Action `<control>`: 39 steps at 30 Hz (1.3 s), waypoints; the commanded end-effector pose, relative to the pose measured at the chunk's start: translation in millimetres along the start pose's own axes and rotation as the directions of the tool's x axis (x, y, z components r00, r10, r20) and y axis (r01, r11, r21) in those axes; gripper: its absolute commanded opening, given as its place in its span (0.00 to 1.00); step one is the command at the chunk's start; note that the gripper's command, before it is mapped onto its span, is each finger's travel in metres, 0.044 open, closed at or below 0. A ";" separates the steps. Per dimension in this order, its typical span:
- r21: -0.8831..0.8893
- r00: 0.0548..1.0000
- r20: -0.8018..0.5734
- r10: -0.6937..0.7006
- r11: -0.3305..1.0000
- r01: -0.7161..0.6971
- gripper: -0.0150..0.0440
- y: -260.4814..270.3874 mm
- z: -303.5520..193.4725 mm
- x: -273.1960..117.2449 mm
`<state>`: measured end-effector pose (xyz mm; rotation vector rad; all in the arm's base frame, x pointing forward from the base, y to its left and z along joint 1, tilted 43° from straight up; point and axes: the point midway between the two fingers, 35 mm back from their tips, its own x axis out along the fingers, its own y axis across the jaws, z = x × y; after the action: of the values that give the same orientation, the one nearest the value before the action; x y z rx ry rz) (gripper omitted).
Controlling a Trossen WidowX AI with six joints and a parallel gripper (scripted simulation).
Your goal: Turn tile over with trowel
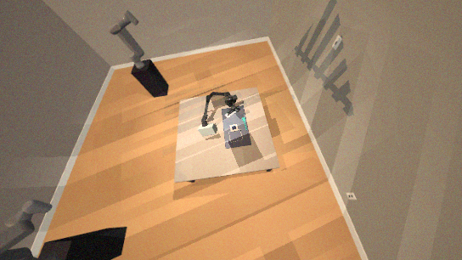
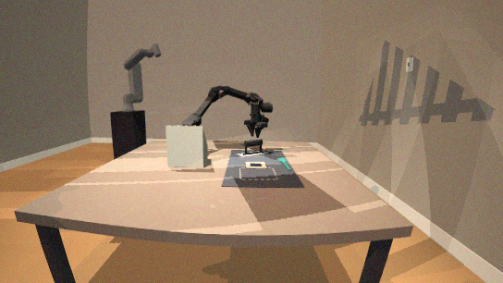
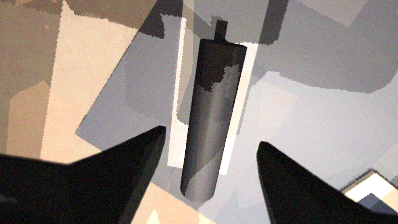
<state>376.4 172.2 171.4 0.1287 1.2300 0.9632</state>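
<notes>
My gripper (image 2: 255, 134) (image 3: 211, 140) is open and empty, pointing down above the trowel's dark handle (image 2: 253, 142) (image 3: 207, 130). In the wrist view the handle lies between the two fingertips, lower than them. A pale flat piece lies under the handle; the trowel's blade cannot be made out clearly. The tile (image 1: 233, 127) (image 2: 255, 165) (image 3: 367, 186), pale with a dark square on its upper face, lies flat on the mat (image 1: 229, 144) (image 2: 231, 179) (image 3: 117, 105). It is at the back edge of the dashed outline (image 2: 259, 179), mostly behind it.
A teal object (image 1: 245, 123) (image 2: 284, 163) lies on the mat's right side. The arm's pale base block (image 1: 208, 130) (image 2: 185, 147) stands left of the mat on the table (image 1: 195, 163) (image 2: 153, 203). Another arm on a black pedestal (image 1: 149, 78) (image 2: 128, 131) stands beyond the table.
</notes>
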 end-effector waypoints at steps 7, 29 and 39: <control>0.008 1.000 -0.004 0.009 1.000 -0.009 0.71 1.1 0.3 14.1; 0.007 1.000 -0.003 0.011 1.000 -0.011 0.62 2.6 1.3 43.4; 0.007 1.000 -0.003 0.011 1.000 -0.011 0.47 2.6 1.3 43.4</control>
<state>377.4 202.5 141.7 0.1360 1.2342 0.9663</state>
